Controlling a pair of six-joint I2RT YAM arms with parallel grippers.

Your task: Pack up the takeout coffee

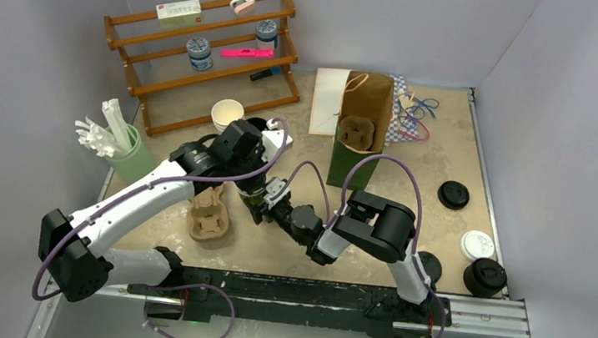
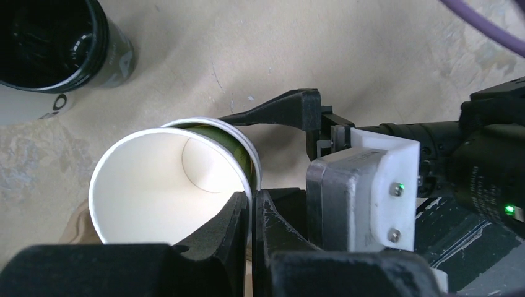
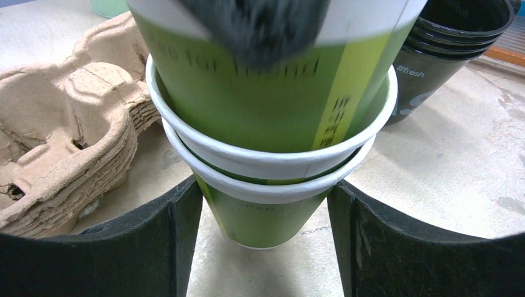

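We log the left gripper (image 2: 252,204) pinched shut on the rim of the top green cup (image 2: 155,185), which is nested in the lower cups (image 3: 266,210) beside the pulp carriers (image 3: 68,124), with the right gripper (image 3: 263,204) straddling those, contact unclear; we judge it light and crushable, best held at its stiff rim.

We're looking at a robot lab's test cell, dressed up like a coffee counter. Plain grey walls (image 1: 30,65) box in a mottled beige surface (image 1: 449,143). 2 machines, the left arm (image 1: 141,199) and the right arm (image 1: 386,228), are bolted to a black rail (image 1: 283,289) at its near edge. Purple cables (image 1: 387,156) loop off them. Staged props sit all around: a wooden rack (image 1: 226,113), a paper bag (image 1: 355,162), pulp cup carriers (image 1: 208,218), green paper cups (image 3: 266,117) and loose black lids (image 1: 453,194).
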